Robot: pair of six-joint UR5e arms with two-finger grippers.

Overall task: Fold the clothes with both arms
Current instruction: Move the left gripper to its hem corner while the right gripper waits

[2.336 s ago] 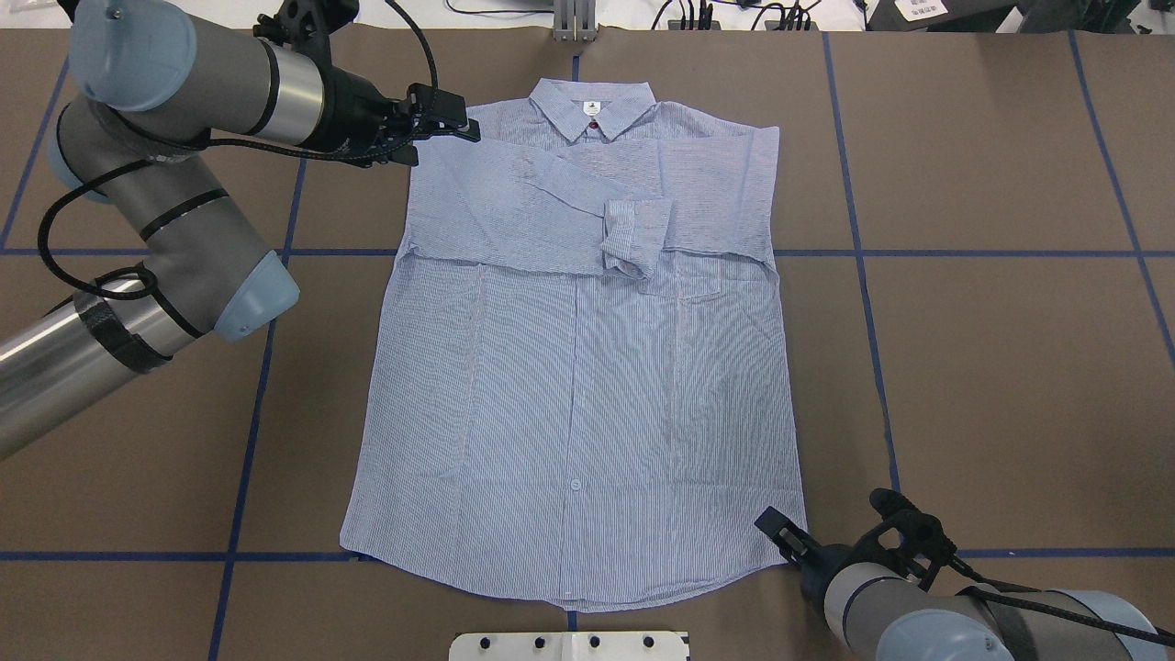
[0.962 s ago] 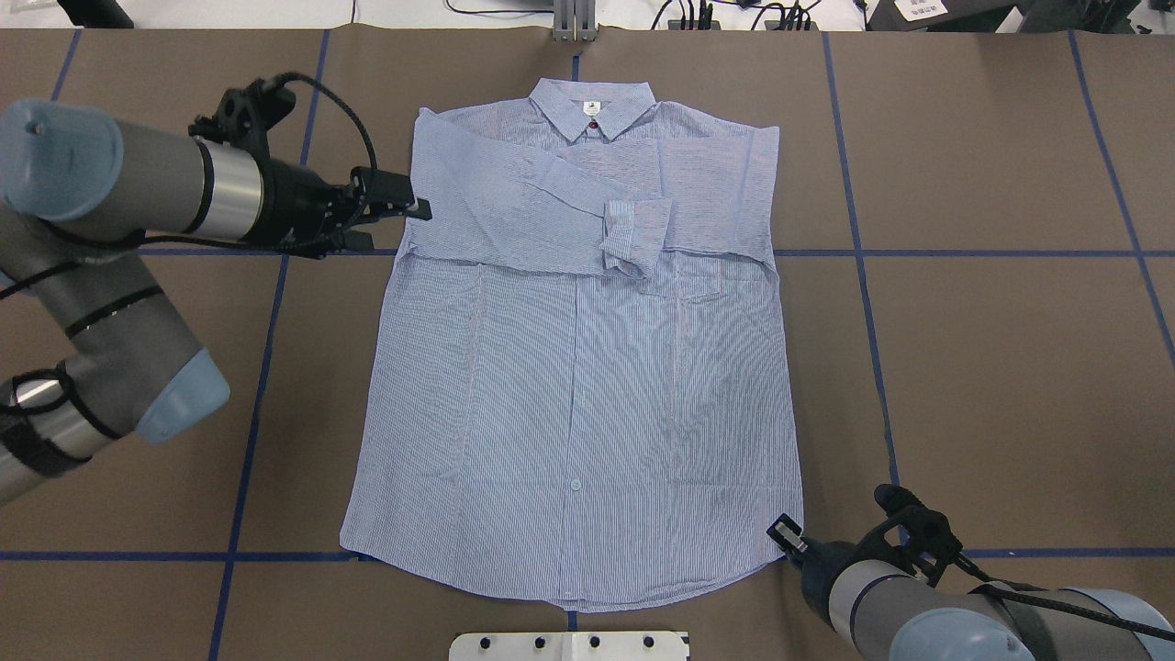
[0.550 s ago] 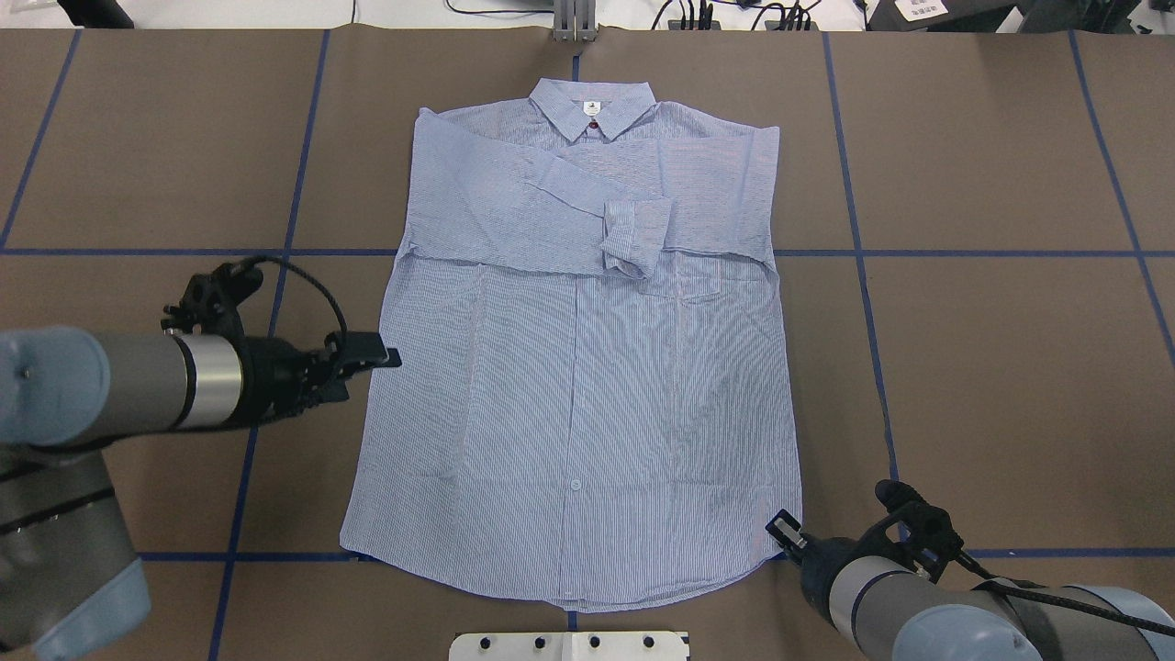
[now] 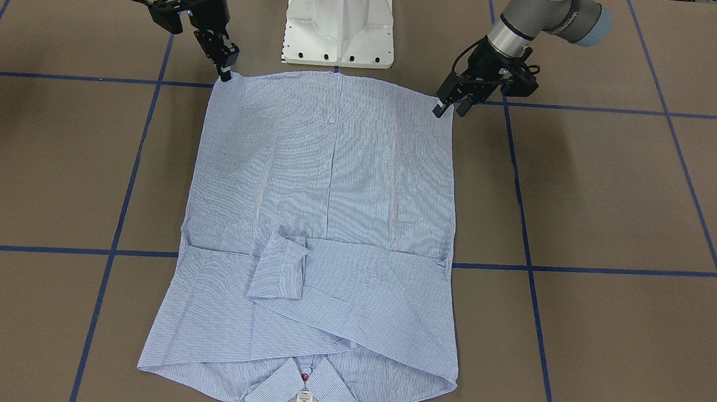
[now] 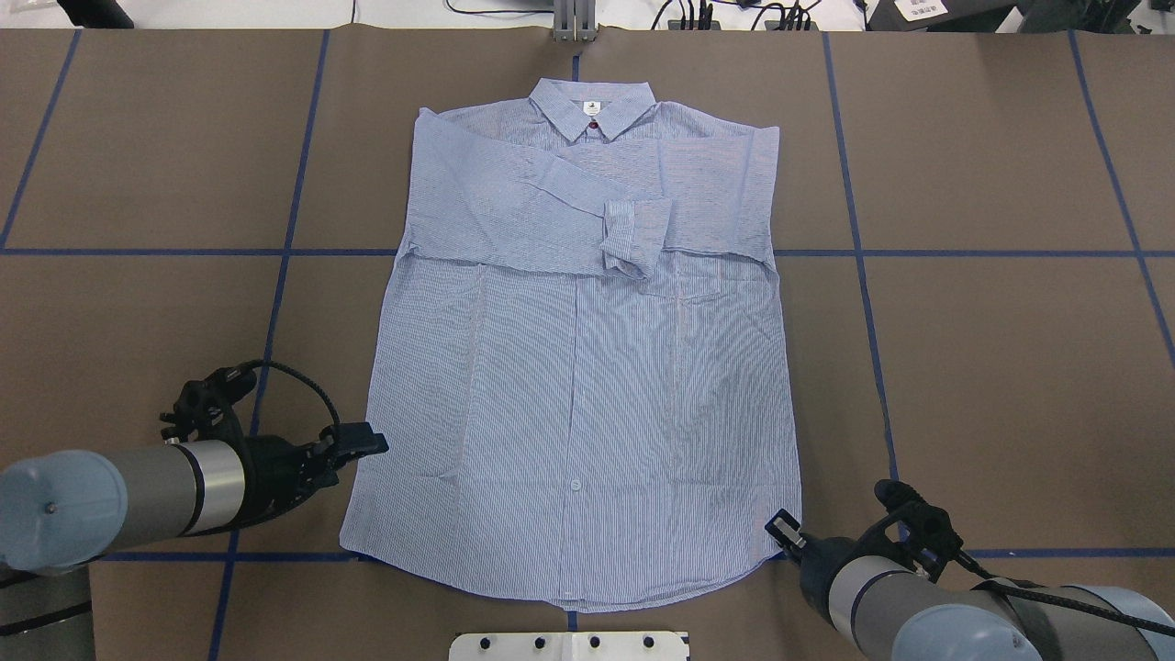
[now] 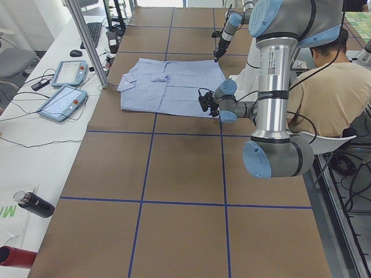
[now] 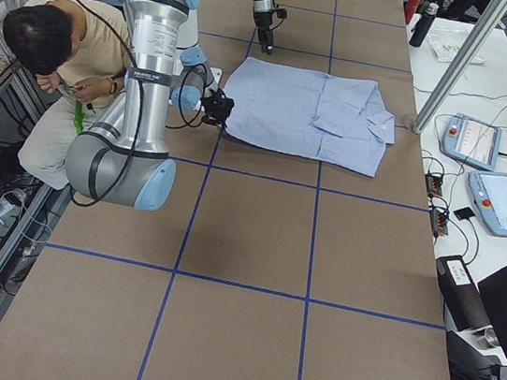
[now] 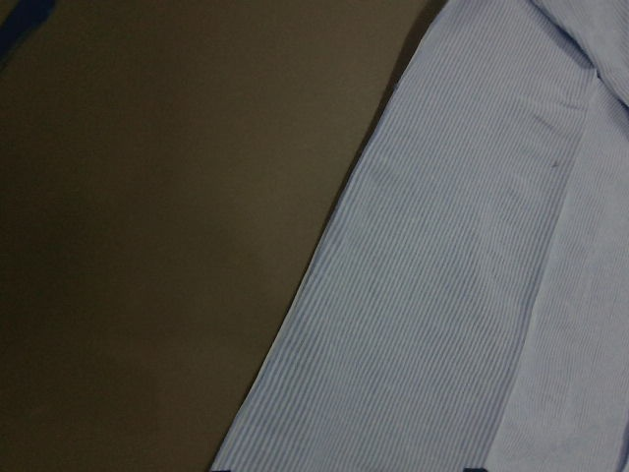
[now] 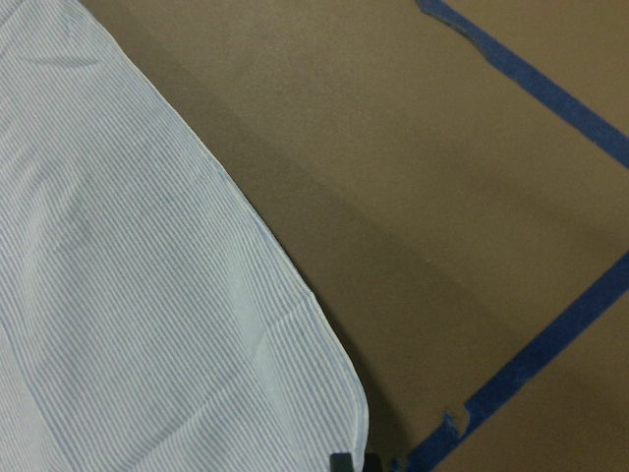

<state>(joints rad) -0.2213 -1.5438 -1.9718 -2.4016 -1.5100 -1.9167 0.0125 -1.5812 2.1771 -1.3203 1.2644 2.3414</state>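
The striped shirt [image 5: 578, 367] lies flat, front up, collar far from me, both sleeves folded across the chest. It also shows in the front view [image 4: 327, 192]. My left gripper [image 5: 372, 443] is open and empty, just off the shirt's left side edge near the hem; the front view [image 4: 450, 109] shows its jaws apart. The left wrist view shows that cloth edge [image 8: 462, 275]. My right gripper [image 5: 782, 529] looks shut, its tip at the right hem corner [image 9: 334, 393]. I cannot tell whether cloth is pinched.
The brown table cover [image 5: 991, 367] carries a grid of blue tape lines. The white pedestal base [image 4: 339, 23] stands at the hem edge. Tablets [image 6: 64, 87] lie on the white bench beyond the collar. A seated person [image 7: 55, 58] is behind the robot.
My left arm has swung from the shirt's left shoulder down along the left side edge to near the hem. My right gripper has shifted slightly at the right hem corner. The shirt has not moved.
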